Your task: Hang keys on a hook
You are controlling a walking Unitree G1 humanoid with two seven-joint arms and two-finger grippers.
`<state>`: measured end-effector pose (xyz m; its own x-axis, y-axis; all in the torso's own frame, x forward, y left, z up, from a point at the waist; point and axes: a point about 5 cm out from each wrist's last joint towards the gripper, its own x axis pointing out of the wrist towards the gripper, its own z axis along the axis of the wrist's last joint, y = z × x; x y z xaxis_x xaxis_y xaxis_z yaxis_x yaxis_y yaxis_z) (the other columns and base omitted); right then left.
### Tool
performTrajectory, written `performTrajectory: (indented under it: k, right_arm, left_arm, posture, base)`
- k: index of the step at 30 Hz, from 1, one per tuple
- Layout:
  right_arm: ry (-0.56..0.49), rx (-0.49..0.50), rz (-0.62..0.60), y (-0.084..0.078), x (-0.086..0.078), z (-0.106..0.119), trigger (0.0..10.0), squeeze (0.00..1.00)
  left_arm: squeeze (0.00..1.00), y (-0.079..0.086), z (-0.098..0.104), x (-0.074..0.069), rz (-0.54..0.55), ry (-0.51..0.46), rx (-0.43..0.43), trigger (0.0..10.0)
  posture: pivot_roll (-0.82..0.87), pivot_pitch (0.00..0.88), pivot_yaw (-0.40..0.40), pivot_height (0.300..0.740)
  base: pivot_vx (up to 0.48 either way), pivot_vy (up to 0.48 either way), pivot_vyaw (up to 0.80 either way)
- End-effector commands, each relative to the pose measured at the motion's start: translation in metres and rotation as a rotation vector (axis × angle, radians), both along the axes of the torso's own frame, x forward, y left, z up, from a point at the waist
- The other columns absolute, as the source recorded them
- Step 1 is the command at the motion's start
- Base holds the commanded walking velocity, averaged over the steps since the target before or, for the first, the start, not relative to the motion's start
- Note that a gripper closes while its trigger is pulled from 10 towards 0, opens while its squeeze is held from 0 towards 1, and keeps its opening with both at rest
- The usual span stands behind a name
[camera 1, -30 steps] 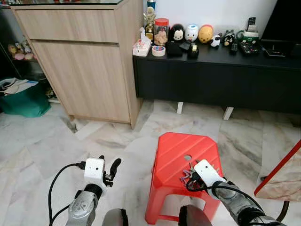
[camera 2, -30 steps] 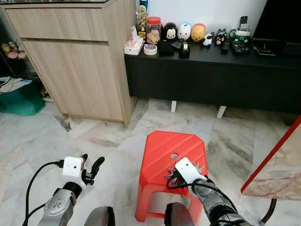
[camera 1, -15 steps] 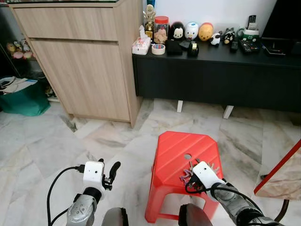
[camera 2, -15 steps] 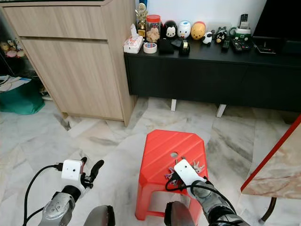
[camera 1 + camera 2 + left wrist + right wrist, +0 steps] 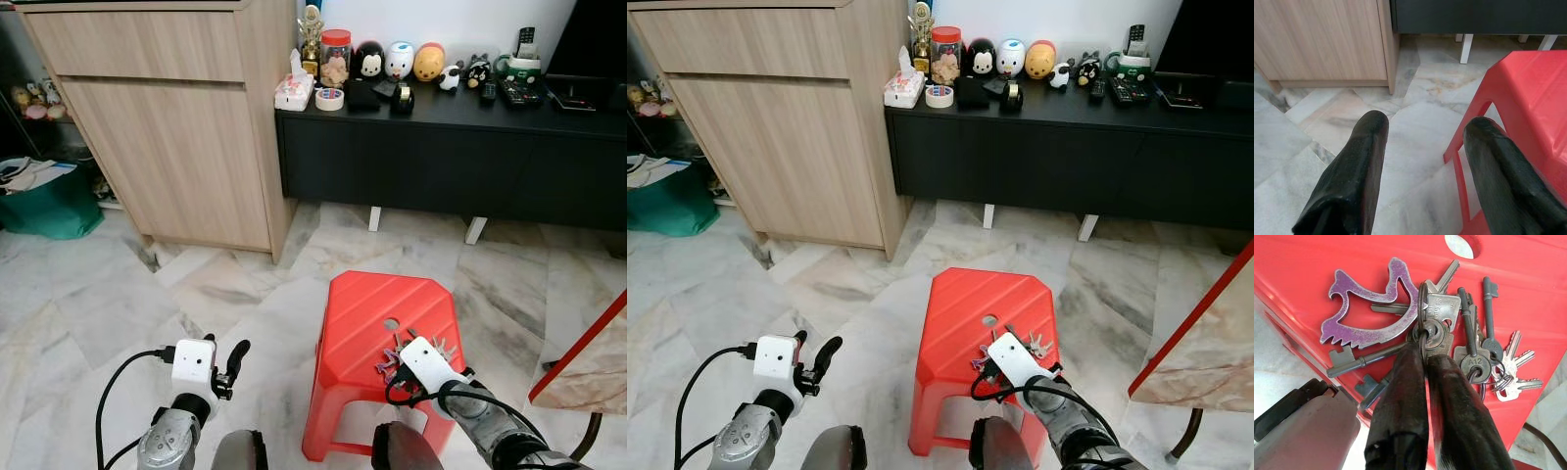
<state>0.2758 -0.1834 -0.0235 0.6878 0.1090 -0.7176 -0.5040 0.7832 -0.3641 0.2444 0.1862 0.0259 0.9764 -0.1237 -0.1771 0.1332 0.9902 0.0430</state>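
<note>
Where marble floor [image 5: 88, 313] spreads, red stool [image 5: 367, 313]

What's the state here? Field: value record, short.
keys: bunch lying on the red stool, near its front edge by the hole in the top
keyring charm: purple bird-shaped piece on the same ring
right gripper: over the stool, fingers closed on the key ring
left gripper: open, holding nothing, over the marble floor left of the stool
surroundings: wooden cabinet, black sideboard with toy figures on top
hook: none identifiable
</note>
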Motion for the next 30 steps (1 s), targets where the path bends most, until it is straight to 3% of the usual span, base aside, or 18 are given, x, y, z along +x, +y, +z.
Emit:
performTrajectory:
  k: [1,13,17,19,20,22,24,30]
  right_arm:
    - [0.019,-0.004,-0.009,0.000,-0.004,-0.004,0.0,0.00]
    - [-0.058,0.094,-0.020,0.010,0.005,0.005,0.0,0.00]
    - [-0.192,0.297,-0.133,0.015,0.020,0.022,0.0,0.00]
    - [-0.202,0.338,-0.159,0.016,0.021,0.024,0.0,0.00]
    - [-0.204,0.463,-0.222,0.018,0.023,0.027,0.0,0.00]
    - [-0.211,0.541,-0.244,0.020,0.025,0.030,0.0,0.00]
    - [-0.255,0.599,-0.257,0.021,0.027,0.035,0.0,0.00]
    - [-0.356,0.647,-0.271,0.020,0.033,0.047,0.0,0.00]
  left_arm:
    - [0.00,0.000,-0.001,-0.001,-0.007,0.014,0.016,10.0]
    - [0.00,0.000,-0.001,0.001,-0.004,0.016,0.018,10.0]
    - [0.00,0.003,0.000,0.002,0.007,0.011,0.023,10.0]
    - [0.00,0.003,0.000,0.002,0.007,0.011,0.024,10.0]
    - [0.00,0.004,0.000,0.002,0.009,0.010,0.025,10.0]
    - [0.00,0.004,0.000,0.002,0.012,0.009,0.026,10.0]
    - [0.00,0.005,0.000,0.003,0.014,0.006,0.030,10.0]
    - [0.00,0.005,0.001,0.006,0.013,0.004,0.033,10.0]
  posture:
    - [0.07,0.080,-0.006,0.597]
    - [0.07,0.068,-0.009,0.597]
    - [0.08,0.059,-0.012,0.597]
    - [0.08,0.057,-0.014,0.597]
    - [0.08,0.054,-0.015,0.597]
    - [0.08,0.047,-0.016,0.597]
    - [0.08,0.045,-0.017,0.597]
    - [0.07,0.032,-0.018,0.597]
  base:
    - [0.000,0.000,0.00]
    - [0.000,0.000,0.00]
    - [0.000,0.000,0.00]
    - [0.000,0.000,0.00]
    - [0.000,0.000,0.00]
    - [0.000,0.000,0.00]
    - [0.000,0.000,0.00]
    - [0.000,0.000,0.00]
